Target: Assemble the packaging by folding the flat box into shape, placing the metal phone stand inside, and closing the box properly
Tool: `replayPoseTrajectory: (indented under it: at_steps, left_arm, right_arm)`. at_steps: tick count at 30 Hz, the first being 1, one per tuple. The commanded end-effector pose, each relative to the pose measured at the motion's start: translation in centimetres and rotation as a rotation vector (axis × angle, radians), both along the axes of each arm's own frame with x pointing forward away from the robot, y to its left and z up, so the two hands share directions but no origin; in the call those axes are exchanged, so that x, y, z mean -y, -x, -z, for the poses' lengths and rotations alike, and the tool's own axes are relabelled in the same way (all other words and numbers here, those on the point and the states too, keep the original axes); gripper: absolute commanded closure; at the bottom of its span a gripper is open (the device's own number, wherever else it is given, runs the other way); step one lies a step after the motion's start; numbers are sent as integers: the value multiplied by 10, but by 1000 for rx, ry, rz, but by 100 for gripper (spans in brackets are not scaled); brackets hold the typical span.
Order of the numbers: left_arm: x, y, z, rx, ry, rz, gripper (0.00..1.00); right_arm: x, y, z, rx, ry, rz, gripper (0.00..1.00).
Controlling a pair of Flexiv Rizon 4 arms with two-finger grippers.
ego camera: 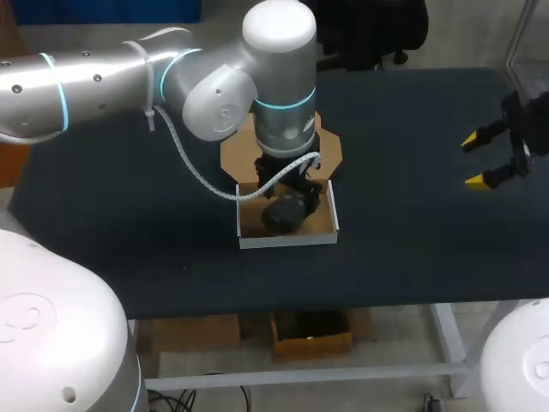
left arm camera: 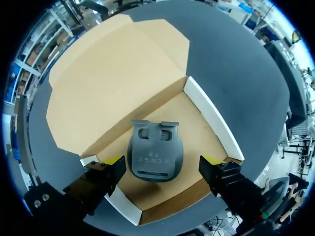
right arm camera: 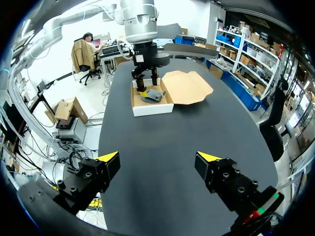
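The box stands folded into an open tray with white outer walls, its brown lid flap lying flat behind it. A dark grey metal phone stand lies on the box floor. My left gripper hangs open just over the stand, its yellow fingertips apart from the stand on either side. From above, the left wrist covers much of the box and stand. My right gripper is open and holds nothing near the table's right edge, far from the box.
The dark table is bare between the box and my right gripper. The open lid flap spreads toward the back of the table behind the left arm.
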State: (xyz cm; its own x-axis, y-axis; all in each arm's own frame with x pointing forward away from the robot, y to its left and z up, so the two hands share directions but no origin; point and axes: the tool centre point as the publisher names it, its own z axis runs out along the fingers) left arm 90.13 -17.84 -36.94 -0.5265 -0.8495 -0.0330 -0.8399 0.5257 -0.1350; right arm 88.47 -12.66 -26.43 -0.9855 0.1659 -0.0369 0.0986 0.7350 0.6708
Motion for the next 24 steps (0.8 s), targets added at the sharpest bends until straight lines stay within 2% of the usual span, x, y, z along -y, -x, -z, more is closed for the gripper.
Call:
replayPoseTrajectory:
  at_steps: [1, 5, 11, 16, 24]
  left_arm:
    - [1, -4, 0, -5, -36, -76, 0]
    - [1, -5, 6, 7, -62, -173, 0]
    - [-2, -9, 8, -8, -23, -268, 0]
    - [-3, -9, 8, -45, 5, -339, 0]
    - [-4, 6, 11, -69, 6, -411, 0]
  right_arm:
    - [2, 0, -1, -3, -5, -5, 0]
    - [2, 0, -1, -3, -5, -5, 0]
    - [2, 0, -1, -3, -5, -5, 0]
    - [2, 0, -1, -3, -5, -5, 0]
    - [2, 0, -1, -3, -5, -5, 0]
